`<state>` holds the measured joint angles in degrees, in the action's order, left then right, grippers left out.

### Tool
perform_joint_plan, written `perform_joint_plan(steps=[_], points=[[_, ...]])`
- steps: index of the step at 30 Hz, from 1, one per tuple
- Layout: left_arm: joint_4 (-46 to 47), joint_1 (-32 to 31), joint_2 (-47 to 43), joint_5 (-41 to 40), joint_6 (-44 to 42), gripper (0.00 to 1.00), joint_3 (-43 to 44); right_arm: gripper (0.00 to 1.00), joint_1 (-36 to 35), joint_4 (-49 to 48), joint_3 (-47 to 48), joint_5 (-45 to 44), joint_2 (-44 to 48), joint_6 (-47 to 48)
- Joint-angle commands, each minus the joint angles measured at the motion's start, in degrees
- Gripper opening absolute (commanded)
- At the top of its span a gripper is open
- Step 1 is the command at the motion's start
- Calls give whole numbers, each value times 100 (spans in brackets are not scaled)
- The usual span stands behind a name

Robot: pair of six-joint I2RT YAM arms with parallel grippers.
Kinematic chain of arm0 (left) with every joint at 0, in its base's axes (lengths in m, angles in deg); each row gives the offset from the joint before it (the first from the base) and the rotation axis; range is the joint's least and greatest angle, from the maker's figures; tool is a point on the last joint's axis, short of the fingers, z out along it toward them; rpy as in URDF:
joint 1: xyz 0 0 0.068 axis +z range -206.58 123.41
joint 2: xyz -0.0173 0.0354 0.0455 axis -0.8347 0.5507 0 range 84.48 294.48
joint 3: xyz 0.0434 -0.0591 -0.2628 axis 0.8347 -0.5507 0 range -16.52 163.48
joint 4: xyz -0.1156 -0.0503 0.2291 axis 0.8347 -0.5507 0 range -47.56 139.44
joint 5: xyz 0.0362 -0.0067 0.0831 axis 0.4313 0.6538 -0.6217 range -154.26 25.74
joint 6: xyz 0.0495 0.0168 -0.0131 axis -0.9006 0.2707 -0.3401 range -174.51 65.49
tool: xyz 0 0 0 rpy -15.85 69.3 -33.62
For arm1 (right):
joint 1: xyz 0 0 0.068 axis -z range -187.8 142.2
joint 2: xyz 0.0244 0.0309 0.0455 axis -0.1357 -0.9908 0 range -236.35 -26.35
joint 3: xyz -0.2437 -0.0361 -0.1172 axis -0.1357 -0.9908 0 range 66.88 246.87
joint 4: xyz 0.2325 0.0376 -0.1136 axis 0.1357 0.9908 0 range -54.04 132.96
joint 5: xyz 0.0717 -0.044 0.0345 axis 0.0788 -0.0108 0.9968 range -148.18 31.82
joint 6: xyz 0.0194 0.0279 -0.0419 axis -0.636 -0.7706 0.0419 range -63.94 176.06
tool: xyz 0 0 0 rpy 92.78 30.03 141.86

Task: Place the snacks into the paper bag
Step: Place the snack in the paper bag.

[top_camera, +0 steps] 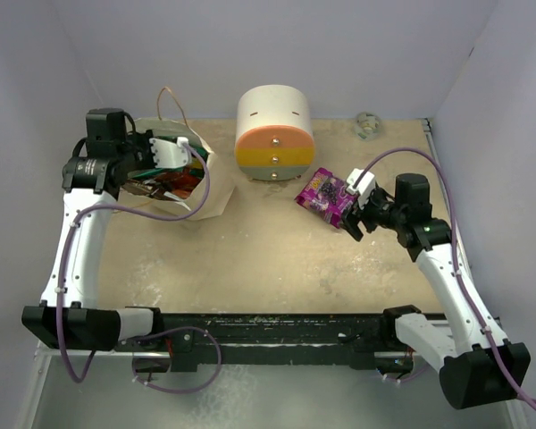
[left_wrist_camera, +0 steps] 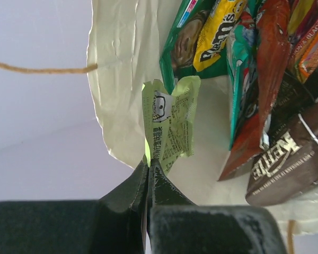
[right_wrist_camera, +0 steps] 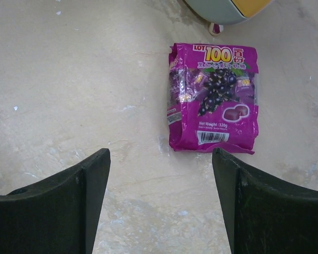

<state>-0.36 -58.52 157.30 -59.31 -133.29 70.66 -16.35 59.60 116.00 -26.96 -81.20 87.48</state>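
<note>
1. Left fingers (left_wrist_camera: 128,197) are pressed tight together on the lower edge of a small lime-green packet (left_wrist_camera: 169,119), so our left gripper (left_wrist_camera: 148,168) has it pinched between the tips.
2. From the tips the packet stands straight out, crumpled, inside the mouth of the paper bag (left_wrist_camera: 119,79). The bag's cream wall lies beyond it and off to the left of the fingers.
3. Beyond the tips and to their right we see more snacks already in the bag: a green packet (left_wrist_camera: 214,71) with a yellow packet (left_wrist_camera: 220,32) against it, then a teal packet (left_wrist_camera: 241,90), a red-orange packet (left_wrist_camera: 273,58) and a brown packet (left_wrist_camera: 289,161) nearest the fingers on that side.
4. Far to the left of the fingers a thin tan loop handle (left_wrist_camera: 42,69) runs out from the bag's edge.
5. Our right fingers (right_wrist_camera: 90,196) are spread wide with nothing between them. The right gripper (right_wrist_camera: 160,156) points down at the table (right_wrist_camera: 69,95).
6. Just ahead of those tips a purple packet (right_wrist_camera: 214,100) lies flat, print upward. It sits more toward the finger on the right of the wrist view, and that finger is well above it, not touching its near edge.
7. Past the purple packet, farther from the right fingers, stands a round white container (top_camera: 274,130) with pastel drawers.
</note>
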Motion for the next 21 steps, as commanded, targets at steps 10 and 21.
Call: perform_joint_plan(steps=[10,21], points=[[692,18,648,734,-145,0,-114,80,43,-237,-15,218,-55,-108],[761,18,832,801,327,18,-229,80,47,-272,-52,157,-67,-111]])
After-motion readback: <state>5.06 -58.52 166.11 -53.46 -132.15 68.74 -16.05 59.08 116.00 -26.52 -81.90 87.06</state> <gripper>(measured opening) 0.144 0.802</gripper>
